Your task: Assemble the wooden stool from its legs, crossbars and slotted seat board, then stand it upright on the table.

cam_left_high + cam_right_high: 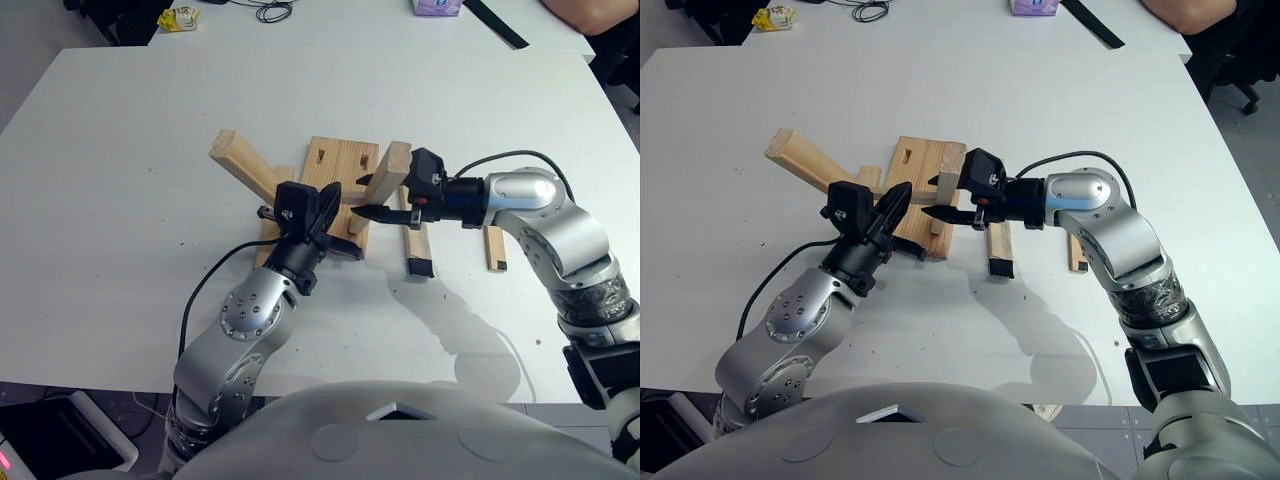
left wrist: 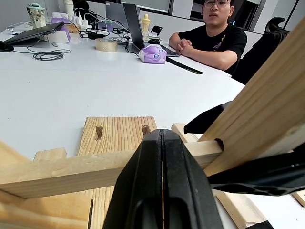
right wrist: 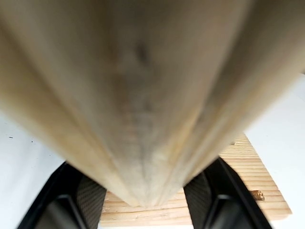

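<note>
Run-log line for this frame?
stage: stool unfinished | right end effector: shut on leg | left end effector: shut, by crossbar | seat board: flat on table

I see pale tan, straight-grained wood on the seat board [image 1: 342, 165] and leg [image 1: 392, 165], against a plain white tabletop [image 1: 120, 200].

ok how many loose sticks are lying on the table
2. A black-tipped stick lies near the right gripper; a second stick lies farther to the right. Others may hide under the arms.
</note>
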Robot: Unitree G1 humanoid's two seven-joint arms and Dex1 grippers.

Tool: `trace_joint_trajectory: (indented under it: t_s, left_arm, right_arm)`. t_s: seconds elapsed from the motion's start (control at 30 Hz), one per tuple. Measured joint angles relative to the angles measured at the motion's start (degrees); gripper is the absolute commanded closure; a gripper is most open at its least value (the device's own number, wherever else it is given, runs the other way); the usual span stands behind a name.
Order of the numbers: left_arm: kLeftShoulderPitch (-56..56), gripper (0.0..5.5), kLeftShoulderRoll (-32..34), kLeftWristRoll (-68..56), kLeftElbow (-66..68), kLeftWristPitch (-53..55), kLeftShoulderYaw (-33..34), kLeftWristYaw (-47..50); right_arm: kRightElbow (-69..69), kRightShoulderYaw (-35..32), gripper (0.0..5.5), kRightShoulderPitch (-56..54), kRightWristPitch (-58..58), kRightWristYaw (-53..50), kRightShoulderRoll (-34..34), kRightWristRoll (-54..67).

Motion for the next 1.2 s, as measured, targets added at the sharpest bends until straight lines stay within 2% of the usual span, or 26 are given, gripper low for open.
trace_joint_trajectory:
  t_s: [0.2, 0.5, 0.7, 1.2]
  left_arm:
    - [-1.4, 5.5, -1.6, 0.7, 0.4, -1.6, 1.9, -0.5]
    - [-10.0, 5.5, -5.3, 0.6, -3.6, -7.8, 7.1, -1.7]
    - [-2.0, 5.5, -3.8, 0.4, 1.2, 1.6, 3.7, -1.6]
    - [-2.0, 5.5, -5.0, 1.8, 1.8, 0.3, -0.4, -2.9]
  right_arm:
    - [0.5, 0.2, 3.46, -0.6, 0.0, 0.0, 0.0, 0.0]
    - [1.2, 1.0, 3.46, -1.8, 0.0, 0.5, -0.1, -0.1]
    - [1.5, 1.7, 3.46, -3.0, 0.4, 1.0, -0.4, -0.2]
    - [0.4, 4.7, 3.46, -8.8, 6.2, 1.2, -1.1, -0.3]
